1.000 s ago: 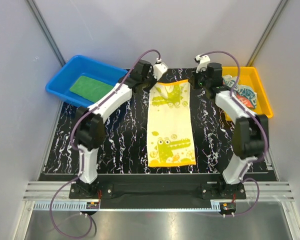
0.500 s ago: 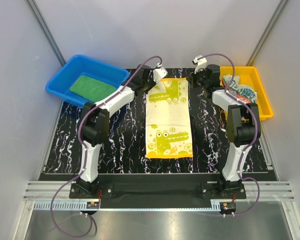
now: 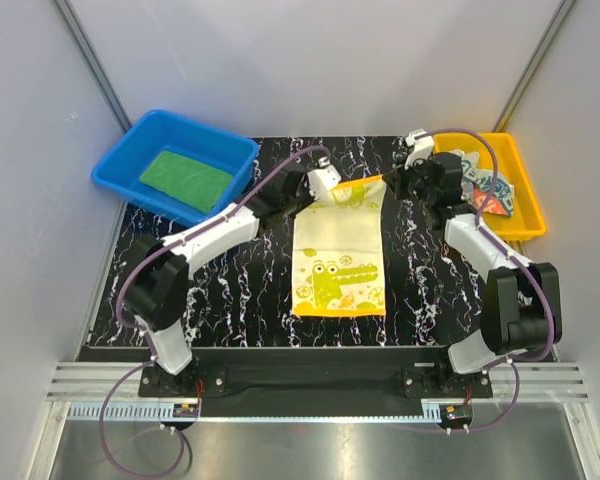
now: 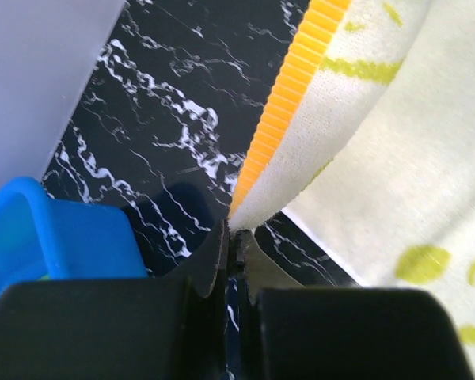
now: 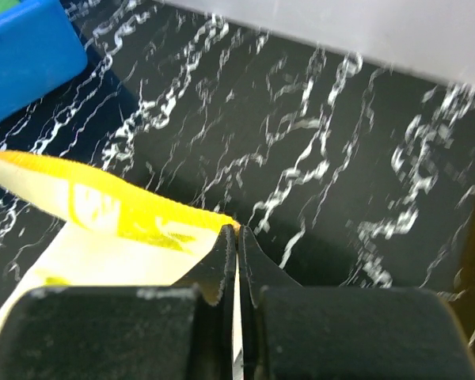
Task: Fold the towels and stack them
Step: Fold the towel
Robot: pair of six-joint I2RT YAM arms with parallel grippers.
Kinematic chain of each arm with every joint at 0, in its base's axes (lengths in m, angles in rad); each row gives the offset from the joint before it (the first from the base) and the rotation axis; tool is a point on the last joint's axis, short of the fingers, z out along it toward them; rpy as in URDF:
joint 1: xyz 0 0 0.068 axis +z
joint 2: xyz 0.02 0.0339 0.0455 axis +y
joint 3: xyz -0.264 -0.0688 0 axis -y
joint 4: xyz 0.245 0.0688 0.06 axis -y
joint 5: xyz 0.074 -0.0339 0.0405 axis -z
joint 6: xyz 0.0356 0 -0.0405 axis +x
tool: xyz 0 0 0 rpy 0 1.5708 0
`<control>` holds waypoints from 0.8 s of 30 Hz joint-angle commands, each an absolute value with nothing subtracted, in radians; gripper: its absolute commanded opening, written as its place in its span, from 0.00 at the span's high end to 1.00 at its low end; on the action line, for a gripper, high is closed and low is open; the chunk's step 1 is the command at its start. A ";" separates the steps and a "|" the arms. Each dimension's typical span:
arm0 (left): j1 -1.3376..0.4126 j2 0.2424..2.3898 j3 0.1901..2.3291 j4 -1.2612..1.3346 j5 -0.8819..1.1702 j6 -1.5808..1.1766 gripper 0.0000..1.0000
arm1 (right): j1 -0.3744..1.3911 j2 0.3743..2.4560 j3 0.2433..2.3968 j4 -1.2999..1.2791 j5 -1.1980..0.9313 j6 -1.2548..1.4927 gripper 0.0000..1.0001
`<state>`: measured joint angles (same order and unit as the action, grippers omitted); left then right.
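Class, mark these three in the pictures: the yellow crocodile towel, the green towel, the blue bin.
yellow crocodile towel [image 3: 338,283]: top view, on the crocodile print, near half.
green towel [image 3: 185,175]: top view, middle of the cloth.
blue bin [image 3: 212,134]: top view, its far rim.

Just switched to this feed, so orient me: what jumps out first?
The yellow towel lies in the middle of the table, its far edge lifted, with the left gripper and right gripper each shut on a far corner. A green towel sits in the blue bin far left; a patterned towel lies in the yellow bin far right.
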<state>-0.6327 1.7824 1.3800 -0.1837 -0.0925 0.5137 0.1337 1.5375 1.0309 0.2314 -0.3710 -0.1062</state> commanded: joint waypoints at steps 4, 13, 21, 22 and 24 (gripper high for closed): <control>-0.704 1.661 1.220 -0.158 -0.172 0.428 1.00 | 0.199 1.484 0.935 0.060 -0.261 0.066 1.00; -0.761 1.540 1.006 -0.187 -0.155 0.235 0.78 | 0.302 1.312 0.760 -0.101 -0.146 0.271 1.00; -0.801 1.341 0.850 -0.125 -0.118 -0.166 0.49 | 0.310 1.238 0.680 -0.161 -0.308 0.380 1.00; -0.798 1.301 0.809 -0.114 -0.124 -0.219 0.43 | 0.310 1.241 0.677 -0.172 -0.307 0.382 1.00; -0.769 1.287 0.786 -0.097 -0.086 -0.364 0.37 | 0.310 1.244 0.672 -0.196 -0.299 0.391 1.00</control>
<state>-0.7998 1.3300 0.8257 -0.1974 -0.1287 -0.0738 0.3031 1.2545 0.6777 -0.1642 -0.2638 0.3443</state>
